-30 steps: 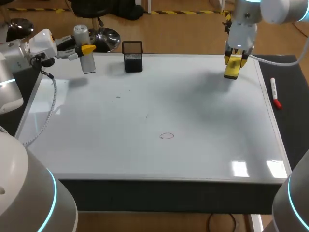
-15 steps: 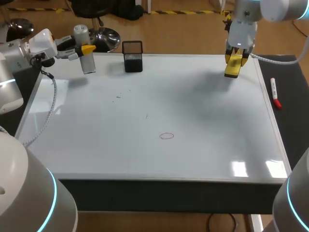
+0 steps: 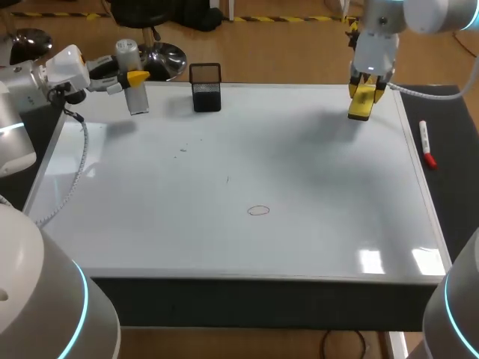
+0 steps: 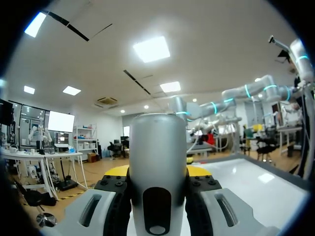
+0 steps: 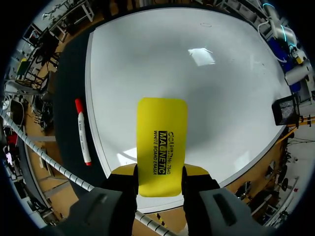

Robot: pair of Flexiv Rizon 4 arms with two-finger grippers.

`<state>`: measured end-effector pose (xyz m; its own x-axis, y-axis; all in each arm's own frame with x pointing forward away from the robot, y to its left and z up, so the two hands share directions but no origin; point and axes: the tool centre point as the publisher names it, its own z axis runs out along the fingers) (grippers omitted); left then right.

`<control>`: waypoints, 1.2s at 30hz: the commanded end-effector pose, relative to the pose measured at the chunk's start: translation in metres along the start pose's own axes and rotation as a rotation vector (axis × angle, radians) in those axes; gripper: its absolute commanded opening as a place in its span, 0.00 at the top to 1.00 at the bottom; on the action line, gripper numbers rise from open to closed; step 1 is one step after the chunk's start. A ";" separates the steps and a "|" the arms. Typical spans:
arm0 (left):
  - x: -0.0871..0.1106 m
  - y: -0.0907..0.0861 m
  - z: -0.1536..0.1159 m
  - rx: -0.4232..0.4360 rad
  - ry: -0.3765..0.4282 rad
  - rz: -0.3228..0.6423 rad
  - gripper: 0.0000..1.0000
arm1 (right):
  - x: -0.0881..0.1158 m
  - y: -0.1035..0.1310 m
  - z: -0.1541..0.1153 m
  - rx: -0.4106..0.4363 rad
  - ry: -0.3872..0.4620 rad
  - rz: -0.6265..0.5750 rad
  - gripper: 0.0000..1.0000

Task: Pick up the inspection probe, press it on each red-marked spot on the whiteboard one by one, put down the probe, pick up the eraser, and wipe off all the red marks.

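— How is the left gripper (image 3: 133, 76) set, and what is held in it?
— It is clamped on the probe (image 3: 138, 99): the grey cylinder is gripped from two sides between the yellow-tipped fingers and is kept upright at the far left corner of the whiteboard (image 3: 299, 187). Its foot is held clear of the board.

— And the right gripper (image 3: 364, 91)?
— It is closed on the eraser (image 3: 360, 106), a yellow block pinched at one end, the rest hanging past the fingertips over the far right part of the board.

— Where is the red mark (image 3: 258, 211) found?
— A small red ring is seen near the board's middle, towards the near side, well apart from both probe and eraser.

— Is any writing seen?
— Black print is carried along the eraser's yellow face. A red-capped marker (image 3: 426, 143) is laid right of the board, and a black mesh cup (image 3: 205, 87) is stood at the far edge, just right of the probe.
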<state>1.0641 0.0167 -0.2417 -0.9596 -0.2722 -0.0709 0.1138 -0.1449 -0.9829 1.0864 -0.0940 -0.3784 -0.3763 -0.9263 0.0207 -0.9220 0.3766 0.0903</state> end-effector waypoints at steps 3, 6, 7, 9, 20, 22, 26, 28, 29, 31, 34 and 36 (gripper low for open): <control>0.036 0.000 0.020 0.028 0.056 0.010 1.00 | 0.000 -0.001 -0.001 0.001 0.004 -0.002 1.00; 0.061 -0.004 0.034 0.036 0.097 -0.011 1.00 | 0.000 -0.001 -0.001 0.001 0.004 -0.002 1.00; 0.069 -0.004 0.039 0.036 0.106 -0.016 1.00 | 0.000 -0.001 -0.001 0.001 0.004 -0.002 1.00; 0.085 -0.005 0.049 0.011 0.136 -0.006 1.00 | 0.000 -0.001 -0.001 0.001 0.004 -0.002 1.00; 0.168 -0.021 0.095 0.045 0.302 -0.010 1.00 | 0.000 -0.001 -0.001 0.001 0.004 -0.002 1.00; 0.184 -0.022 0.102 0.050 0.341 -0.018 1.00 | 0.000 -0.001 -0.001 0.001 0.004 -0.002 1.00; 0.219 -0.020 0.113 0.075 0.409 -0.046 1.00 | 0.000 -0.001 -0.001 0.001 0.004 -0.002 1.00; 0.236 -0.017 0.119 0.088 0.441 -0.063 1.00 | 0.000 -0.001 -0.001 0.001 0.004 -0.002 1.00; 0.243 -0.016 0.122 0.090 0.455 -0.066 1.00 | 0.000 -0.001 -0.001 0.001 0.004 -0.002 1.00; 0.258 -0.012 0.127 0.090 0.483 -0.076 1.00 | 0.000 -0.001 -0.001 0.001 0.004 -0.002 1.00; 0.274 -0.009 0.132 0.086 0.508 -0.087 1.00 | 0.000 -0.001 -0.001 0.001 0.004 -0.002 1.00; 0.281 -0.007 0.134 0.107 0.516 -0.115 1.00 | 0.000 -0.001 -0.001 0.001 0.004 -0.002 1.00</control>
<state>0.8307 -0.1793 -0.2271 -0.9659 0.2493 -0.0692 0.0092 -0.2345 -0.9721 1.0860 -0.0942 -0.3780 -0.3766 -0.9261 0.0207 -0.9219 0.3769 0.0901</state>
